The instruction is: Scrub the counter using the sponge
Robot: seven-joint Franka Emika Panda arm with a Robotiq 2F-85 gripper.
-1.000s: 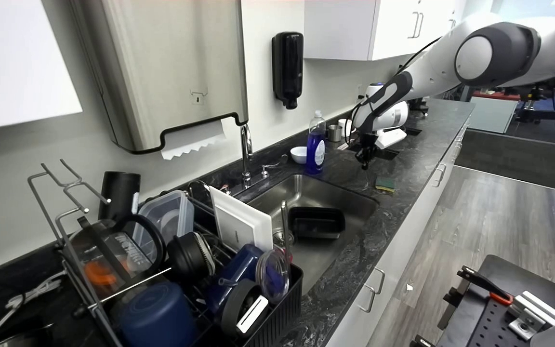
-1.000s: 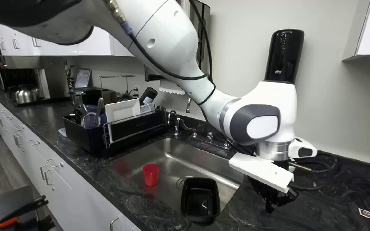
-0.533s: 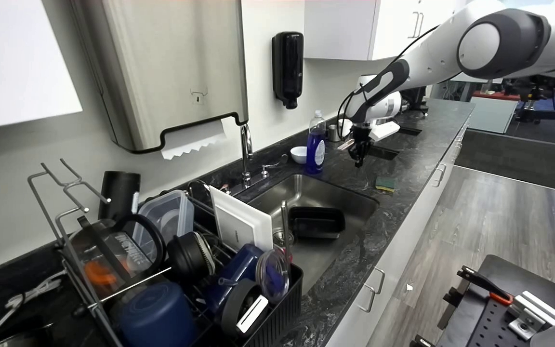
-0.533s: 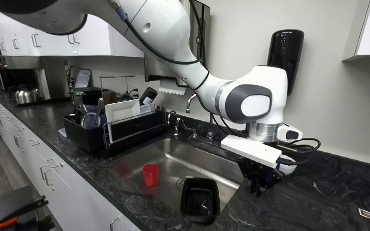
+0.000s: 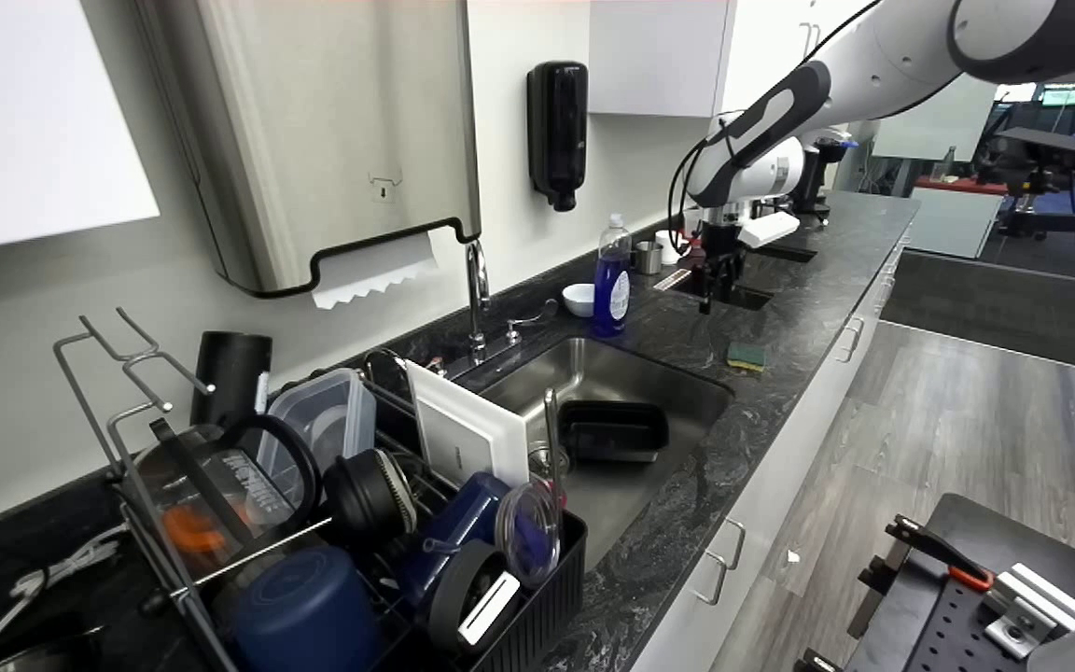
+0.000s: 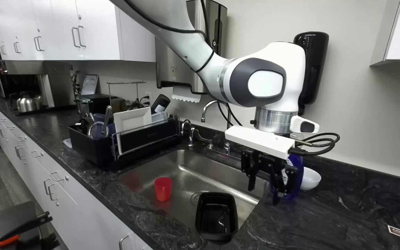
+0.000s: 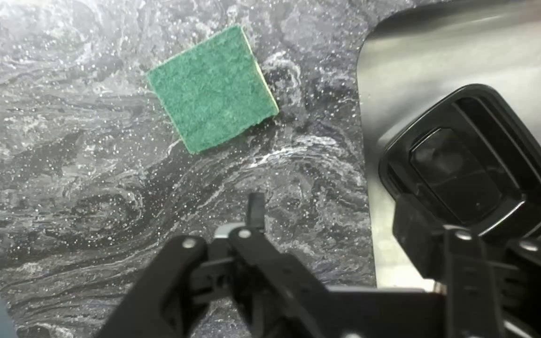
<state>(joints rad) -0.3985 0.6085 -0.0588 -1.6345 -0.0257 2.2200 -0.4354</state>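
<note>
The sponge (image 5: 746, 357), green on top with a yellowish underside, lies flat on the dark stone-like counter (image 5: 836, 271) near the sink's corner. In the wrist view the sponge (image 7: 212, 89) appears whole at upper left, ahead of the fingertips and apart from them. My gripper (image 7: 334, 218) is open, its fingers spread wide with nothing between them. Below them show bare counter (image 7: 298, 197) and the sink edge. In an exterior view the gripper (image 6: 264, 191) hangs above the counter beside the sink, in front of the soap bottle. The sponge does not show in that view.
The steel sink (image 6: 186, 173) holds a black tub (image 6: 217, 215) and a red cup (image 6: 163, 189). A blue soap bottle (image 5: 611, 280) and white bowl (image 5: 579, 300) stand by the wall. Beyond the sink is a loaded dish rack (image 6: 123, 139). A tap (image 5: 476, 299) rises behind the sink.
My gripper has opened from shut. The arm has risen from the counter and, in an exterior view, shifted left toward the sink. The sponge has not moved.
</note>
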